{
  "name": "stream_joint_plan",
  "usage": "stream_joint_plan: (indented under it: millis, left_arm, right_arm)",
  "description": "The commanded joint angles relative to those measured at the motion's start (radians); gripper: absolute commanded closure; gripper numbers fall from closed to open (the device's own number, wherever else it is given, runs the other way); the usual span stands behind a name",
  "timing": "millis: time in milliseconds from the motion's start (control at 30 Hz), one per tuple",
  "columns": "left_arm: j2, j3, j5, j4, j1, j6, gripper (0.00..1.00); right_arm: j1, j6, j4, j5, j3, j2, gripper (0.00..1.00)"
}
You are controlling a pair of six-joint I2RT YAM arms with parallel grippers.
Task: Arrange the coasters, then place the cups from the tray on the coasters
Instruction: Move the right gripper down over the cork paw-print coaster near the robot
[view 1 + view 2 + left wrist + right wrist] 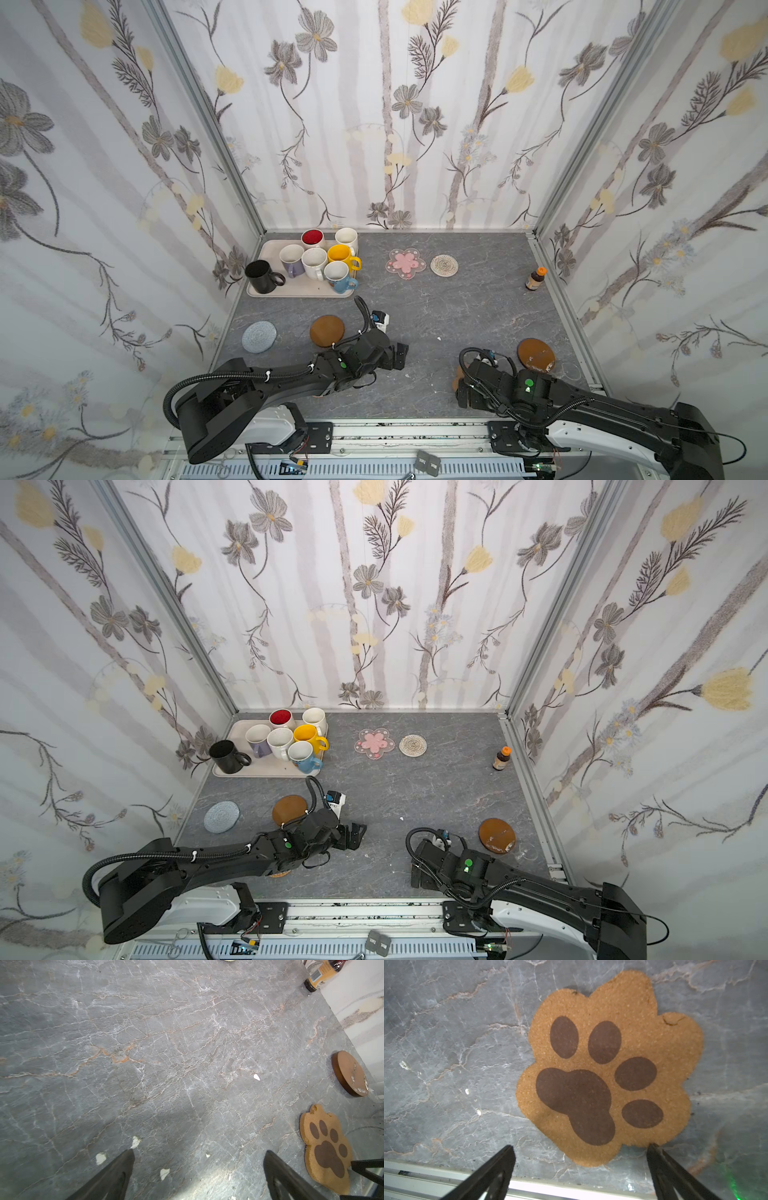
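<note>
Hidden bits first. The paw coaster is mostly buried under the right arm in both top views. Only the right wrist view shows it whole, flat on the table. A tan sliver pokes out under the left forearm, can't tell what it is. The bottle stands by the right wall, and the left wrist view cuts it off at the frame edge.

The tray sits upper left of the table with seven mugs bunched on it:
- black mug, at the tray's left edge
- lavender mug
- white mug
- yellow mug
- light blue mug
- red-lined mug
- second white mug

Coasters are scattered. The pink blossom coaster and white woven coaster sit side by side, apart, upper centre. The grey woven coaster is at the left edge. One wooden disc is just beside the left wrist. A chipped wooden disc is just beside the right arm, lower right.

The left arm lies low, from lower left toward centre. The left gripper has its jaws spread wide, empty, over bare table. The right arm folds in from lower right. The right gripper is also wide apart and empty, near the front rail. One fingertip is at the paw coaster's rim, contact unclear.
</note>
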Motion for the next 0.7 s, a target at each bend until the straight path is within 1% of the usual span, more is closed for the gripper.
stream_joint_plan:
  millis: [0, 367, 667]
  left_arm:
    - [-0.010, -0.006, 0.013, 0.031, 0.008, 0.000, 0.00]
    - [-0.028, -0.026, 0.018, 0.031, 0.022, -0.010, 0.00]
    - [-0.101, -0.058, 0.018, 0.023, 0.034, -0.019, 0.00]
  right_arm:
    - [0.001, 0.029, 0.066, -0.005, -0.024, 0.017, 0.01]
    - [0.000, -0.025, 0.133, 0.025, -0.009, 0.144, 0.01]
    - [-0.020, -0.093, 0.163, 0.093, 0.059, 0.274, 0.00]
